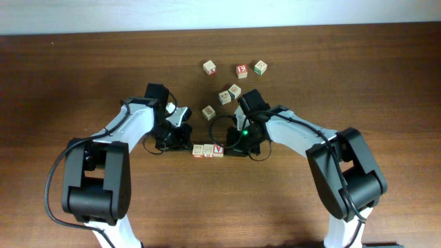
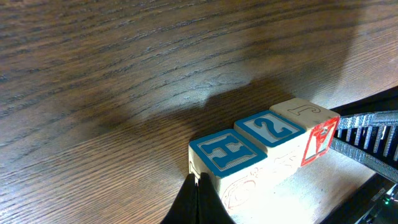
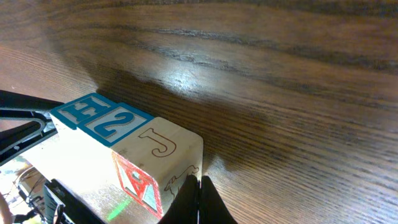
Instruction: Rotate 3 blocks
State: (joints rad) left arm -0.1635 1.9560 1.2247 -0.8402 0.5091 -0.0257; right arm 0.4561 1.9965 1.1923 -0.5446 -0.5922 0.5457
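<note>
Fingertips of the left gripper (image 2: 196,190) are pressed together into one narrow point with nothing between them. That point sits against the outer end of the H block (image 2: 227,154), low at its corner. The right gripper (image 3: 199,194) is likewise pinched together on nothing, its tip against the end of the J block (image 3: 158,149), beside that cube's red face with the white letter. The 2 block (image 2: 277,129) sits between these two. The three cubes form one straight row, face to face, resting on the table (image 1: 83,76) between the two arms. In the overhead view the red face is on top at the right arm's end, and the other two tops are pale wood with reddish prints. Six loose cubes (image 1: 225,96), among them a green-faced cube (image 1: 260,67), lie farther back, well apart from the row.

The step in hand looks like pushing the cubes together into a straight row: the row is braced end to end, so all three cubes can be rotated as one piece. The turn itself calls for both arms to press inward evenly while moving together. If one tip leads or eases off, the 2 block, held only by its neighbours, is likely to buckle out of line. The tips meet the end faces low and narrowly, so a slip off a corner is the other risk.
</note>
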